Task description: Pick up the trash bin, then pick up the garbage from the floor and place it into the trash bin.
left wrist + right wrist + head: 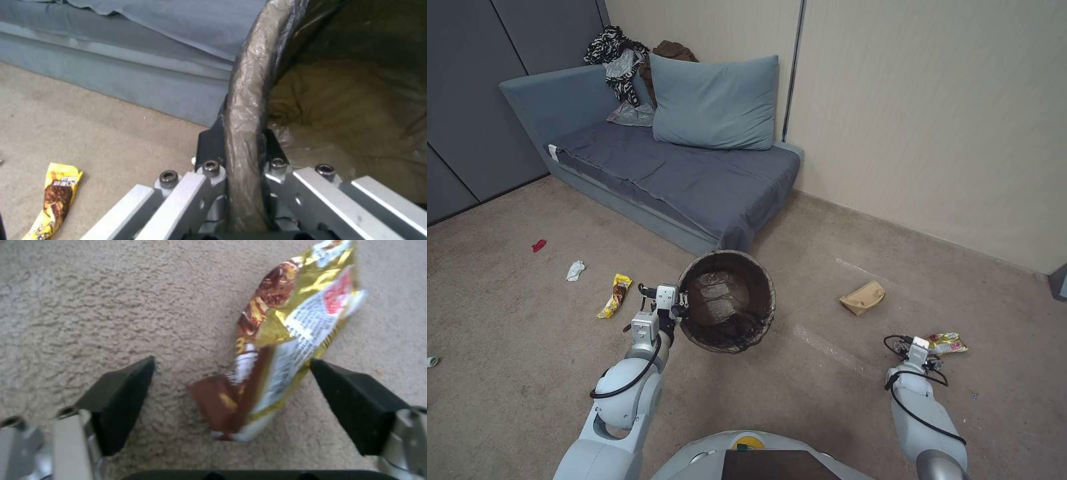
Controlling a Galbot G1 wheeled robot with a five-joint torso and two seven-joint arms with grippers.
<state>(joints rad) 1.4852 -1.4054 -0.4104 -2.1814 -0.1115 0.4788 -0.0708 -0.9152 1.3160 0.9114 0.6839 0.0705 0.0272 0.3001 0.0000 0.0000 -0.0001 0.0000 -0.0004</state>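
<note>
Left gripper (679, 311) holds trash bin (727, 300) by rim at bin's 9 o'clock, jaws clamped across bag-lined edge (245, 133); bin raised off carpet, mouth tilted toward camera, just before sofa (680, 173). Right gripper (231, 386) low over carpet at 4 o'clock of bin, jaws spread wide either side of gold-brown snack wrapper (285, 330), not touching it. Second yellow wrapper (616, 295), white tissue (575, 270), red scrap (538, 245) at 9 to 10 o'clock of bin; brown paper bag (862, 297) at 3 o'clock.
</note>
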